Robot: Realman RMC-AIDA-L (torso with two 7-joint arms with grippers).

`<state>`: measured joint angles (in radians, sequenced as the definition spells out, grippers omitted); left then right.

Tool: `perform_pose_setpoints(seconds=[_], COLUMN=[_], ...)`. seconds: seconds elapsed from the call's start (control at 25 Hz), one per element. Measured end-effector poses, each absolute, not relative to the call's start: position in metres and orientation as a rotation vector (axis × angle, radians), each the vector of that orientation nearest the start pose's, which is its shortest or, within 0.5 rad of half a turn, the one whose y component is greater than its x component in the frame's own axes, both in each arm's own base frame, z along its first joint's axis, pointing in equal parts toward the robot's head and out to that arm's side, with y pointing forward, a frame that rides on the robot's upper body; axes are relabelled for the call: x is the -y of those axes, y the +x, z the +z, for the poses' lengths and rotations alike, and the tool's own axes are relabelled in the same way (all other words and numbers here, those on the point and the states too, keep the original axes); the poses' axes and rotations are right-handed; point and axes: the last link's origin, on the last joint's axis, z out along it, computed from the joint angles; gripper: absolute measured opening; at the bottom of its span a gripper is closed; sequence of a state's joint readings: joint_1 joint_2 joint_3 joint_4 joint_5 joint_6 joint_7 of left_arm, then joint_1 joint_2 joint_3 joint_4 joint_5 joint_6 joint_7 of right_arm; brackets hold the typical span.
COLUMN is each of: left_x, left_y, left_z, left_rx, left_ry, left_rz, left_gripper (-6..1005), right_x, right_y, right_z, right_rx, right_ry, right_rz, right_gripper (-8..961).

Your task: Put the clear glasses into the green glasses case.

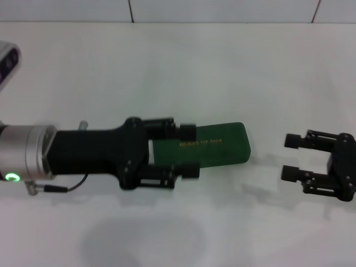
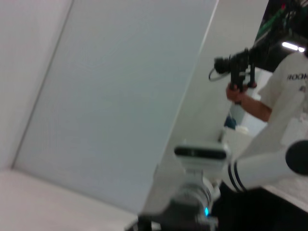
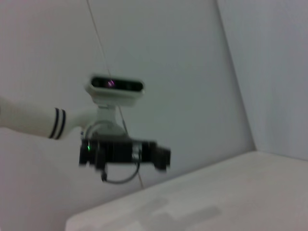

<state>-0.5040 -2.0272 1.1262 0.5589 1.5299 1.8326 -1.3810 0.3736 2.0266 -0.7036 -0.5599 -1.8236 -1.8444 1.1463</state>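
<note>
The left gripper (image 1: pixel 190 151) reaches across the white table (image 1: pixel 167 72) from the robot's left, its black body lying nearly level and its two fingers spread wide, one over the far side and one over the near side of the green glasses case (image 1: pixel 214 146); the fingers are well above the case's left end, and their pads do not press on it or bracket it; the case itself lies flat on the table near the middle, lid closed, with a line of small gold lettering (image 1: pixel 199 143) running along the top; a strip of white shows between the gripper's palm and the case's near end; the clear glasses do not show anywhere on the table, so I cannot tell from here where they are. The right gripper (image 1: pixel 293 157) sits well apart from the case on the robot's right, well above the table, its two dark fingers parted with open space between them and nothing held; it points toward the case. The right wrist view shows the left arm farther off, with its wrist camera (image 3: pixel 115 86) sitting above the dark gripper body (image 3: pixel 124 153). The left wrist view looks away from the work toward a pale wall, and a person in a white shirt (image 2: pixel 288 91) stands in the background holding a black camera rig (image 2: pixel 238 65).
</note>
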Motion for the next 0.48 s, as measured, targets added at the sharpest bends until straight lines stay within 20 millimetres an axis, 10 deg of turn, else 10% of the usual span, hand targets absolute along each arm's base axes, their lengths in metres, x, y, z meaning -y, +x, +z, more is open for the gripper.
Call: perform_pose_setpoints(seconds=[0.24,0.48], left_x=[-0.274,-0.276], left_y=[-0.218,-0.229], left_z=[-0.012,-0.002], left_rx=[0.454,0.446], left_ry=[-3.075,-3.074], left_rz=[-1.132,-1.062], left_gripper=[854,870], right_x=[-0.268,-0.273], right_y=[0.266,0.245], right_z=[0.015,0.001], right_rx=[-0.413,-0.358], right_ry=[-2.758,-2.832], right_rz=[1.144,1.215], right_gripper=[711,849])
